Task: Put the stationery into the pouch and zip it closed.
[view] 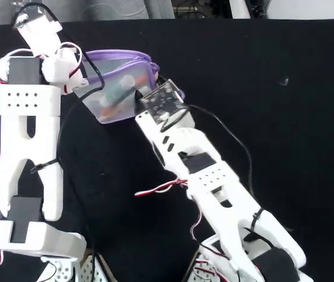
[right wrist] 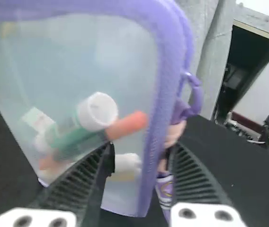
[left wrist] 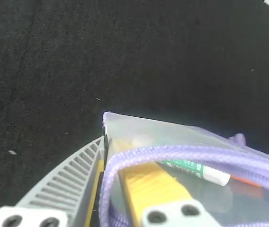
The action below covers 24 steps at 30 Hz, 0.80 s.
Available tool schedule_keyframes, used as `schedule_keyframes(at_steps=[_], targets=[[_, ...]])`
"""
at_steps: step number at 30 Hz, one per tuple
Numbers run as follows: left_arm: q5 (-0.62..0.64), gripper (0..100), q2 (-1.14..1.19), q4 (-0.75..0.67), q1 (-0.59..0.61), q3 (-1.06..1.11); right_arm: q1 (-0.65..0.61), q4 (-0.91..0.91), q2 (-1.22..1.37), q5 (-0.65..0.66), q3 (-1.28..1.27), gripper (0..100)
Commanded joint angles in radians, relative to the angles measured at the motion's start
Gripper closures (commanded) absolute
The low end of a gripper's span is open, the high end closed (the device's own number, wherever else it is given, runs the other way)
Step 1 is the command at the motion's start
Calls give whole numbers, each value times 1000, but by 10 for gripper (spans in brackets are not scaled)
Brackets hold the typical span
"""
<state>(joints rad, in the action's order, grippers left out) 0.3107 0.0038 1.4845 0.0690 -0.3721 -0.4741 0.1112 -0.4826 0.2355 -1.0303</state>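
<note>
The filling half of the job looks done: a green-and-white marker (right wrist: 73, 137), an orange pen (right wrist: 125, 124) and something with a round white cap (right wrist: 96, 111) all lie inside the translucent pouch (view: 117, 88). The pouch sits in the upper left of the high view, apparently held up off the black table (view: 273, 117) and slung between the two arms. At its left end the left gripper (view: 79, 76) is clamped on a corner, with the plastic and purple tape pinched between its fingers (left wrist: 73, 179) in the left wrist view. At the pouch's right end the right gripper (view: 143, 97) is closing on the zipper edge, just beside the dangling zip pull (right wrist: 189, 94). Along the stretch facing the right wrist camera the purple zipper (right wrist: 165, 71) reads as two separate bands. The pull sits at the right gripper's end, which suggests the zip is still open. Near the left gripper the tape curls round, and the mouth is open there too. What is left, by my reading, is closing most of the zip, then setting the pouch down and letting go.
</note>
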Motion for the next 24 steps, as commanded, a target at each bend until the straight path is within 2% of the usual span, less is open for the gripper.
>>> schedule_keyframes(at_steps=[1,9,12,15,19,21,24], targets=[[-66,967,3,-17,13,5,-75,-3,-64,14,-39,912],[-219,967,14,-18,58,-68,-83,-28,-492,8,-300,931],[-227,967,14,-15,65,-125,-109,-129,-638,8,-326,982],[-226,967,14,-15,62,-140,-126,-242,-745,-29,-321,986],[-224,967,15,-15,62,-137,-124,-301,-837,-64,-323,985],[-229,966,15,-14,65,-137,-107,-307,-855,-71,-323,960],[-298,966,14,0,67,-156,-37,-299,-851,-152,-311,845]])
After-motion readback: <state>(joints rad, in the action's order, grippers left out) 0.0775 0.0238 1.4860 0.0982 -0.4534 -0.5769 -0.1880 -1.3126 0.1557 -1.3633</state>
